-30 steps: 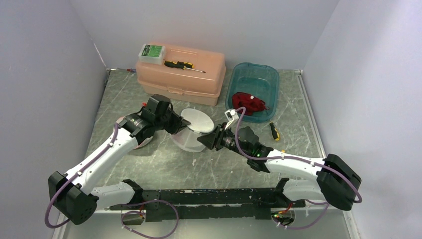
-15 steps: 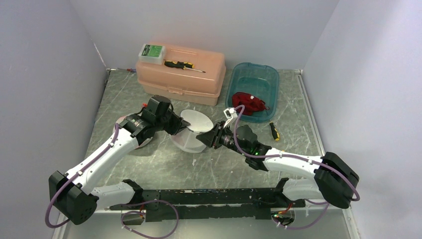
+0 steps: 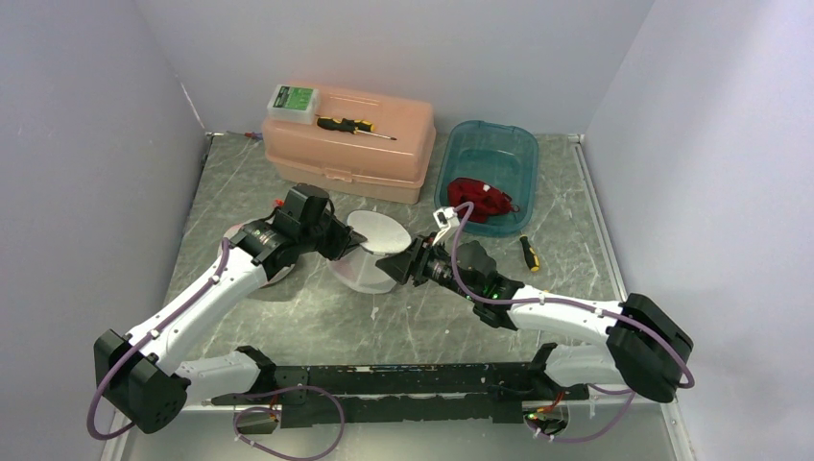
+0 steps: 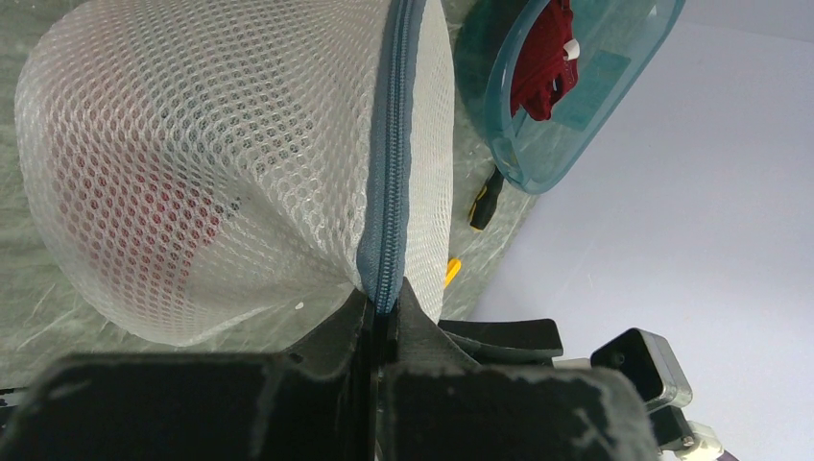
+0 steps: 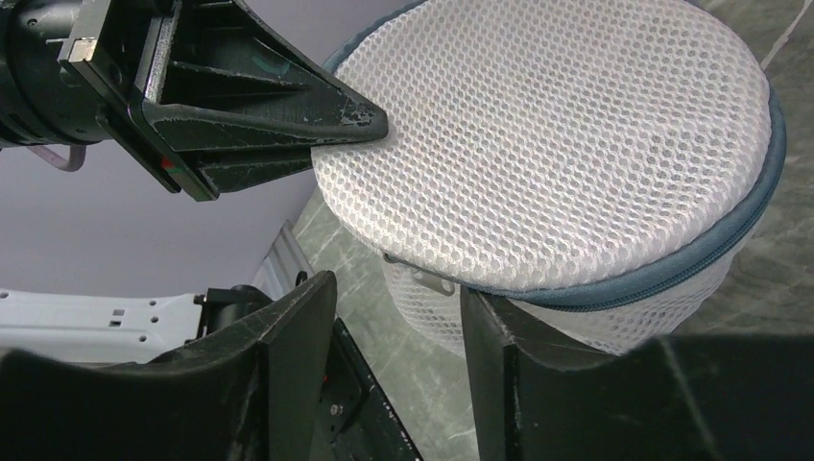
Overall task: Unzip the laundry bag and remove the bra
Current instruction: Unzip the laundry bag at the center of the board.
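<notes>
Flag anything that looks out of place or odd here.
A red garment already lies in the teal tub, yet the mesh laundry bag looks zipped with something red inside. A small screwdriver lies loose beside the tub.

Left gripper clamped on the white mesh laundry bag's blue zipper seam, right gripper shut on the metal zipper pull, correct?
No: the right wrist view shows the right gripper open, the metal zipper pull ungripped. The left gripper does clamp the blue zipper seam of the white mesh laundry bag.

White honeycomb-mesh laundry bag (image 4: pixel 240 125) with blue-grey zipper (image 4: pixel 389 144), red bra (image 4: pixel 173 211) showing through; teal tub (image 3: pixel 490 158), peach toolbox (image 3: pixel 350 144).
</notes>
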Robot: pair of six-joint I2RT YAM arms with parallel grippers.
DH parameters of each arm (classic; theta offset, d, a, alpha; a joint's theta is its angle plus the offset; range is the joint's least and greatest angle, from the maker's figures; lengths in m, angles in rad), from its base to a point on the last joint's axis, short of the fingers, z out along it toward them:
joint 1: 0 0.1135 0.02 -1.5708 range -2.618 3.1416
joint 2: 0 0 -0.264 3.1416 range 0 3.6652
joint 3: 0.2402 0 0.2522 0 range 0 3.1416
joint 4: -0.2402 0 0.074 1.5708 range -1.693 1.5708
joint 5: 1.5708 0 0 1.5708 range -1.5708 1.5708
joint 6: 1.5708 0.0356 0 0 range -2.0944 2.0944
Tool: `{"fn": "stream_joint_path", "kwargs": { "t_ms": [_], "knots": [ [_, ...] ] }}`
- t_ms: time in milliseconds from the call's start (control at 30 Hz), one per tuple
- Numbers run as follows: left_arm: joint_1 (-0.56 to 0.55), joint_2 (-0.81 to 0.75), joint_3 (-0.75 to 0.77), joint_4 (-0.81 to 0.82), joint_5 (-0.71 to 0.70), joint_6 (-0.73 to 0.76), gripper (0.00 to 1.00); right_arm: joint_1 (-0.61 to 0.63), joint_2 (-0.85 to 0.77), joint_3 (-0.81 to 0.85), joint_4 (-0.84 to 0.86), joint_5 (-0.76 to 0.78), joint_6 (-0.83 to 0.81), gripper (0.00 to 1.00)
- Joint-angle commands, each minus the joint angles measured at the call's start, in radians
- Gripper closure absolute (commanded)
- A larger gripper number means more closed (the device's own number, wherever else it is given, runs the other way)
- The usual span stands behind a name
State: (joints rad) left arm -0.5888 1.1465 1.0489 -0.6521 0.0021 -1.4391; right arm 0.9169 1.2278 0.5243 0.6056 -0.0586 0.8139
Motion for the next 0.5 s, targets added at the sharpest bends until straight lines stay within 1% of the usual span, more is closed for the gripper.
{"fn": "stream_joint_path", "kwargs": {
  "t_ms": [0, 100, 267, 467],
  "knots": [
    [-0.004, -0.030, 0.033, 0.028, -0.001, -0.016, 0.97, -0.006, -0.034, 0.011, 0.024, 0.029, -0.010, 0.44],
    [-0.006, -0.028, 0.040, 0.026, -0.001, -0.014, 0.97, -0.006, -0.037, 0.003, 0.041, 0.024, -0.009, 0.44],
    [-0.010, -0.022, 0.040, 0.036, -0.001, -0.017, 0.97, -0.006, -0.035, 0.005, 0.060, 0.004, -0.019, 0.51],
    [-0.017, -0.021, 0.051, 0.033, -0.001, -0.015, 0.97, -0.013, -0.022, -0.001, 0.078, -0.016, -0.020, 0.52]
  ]
}}
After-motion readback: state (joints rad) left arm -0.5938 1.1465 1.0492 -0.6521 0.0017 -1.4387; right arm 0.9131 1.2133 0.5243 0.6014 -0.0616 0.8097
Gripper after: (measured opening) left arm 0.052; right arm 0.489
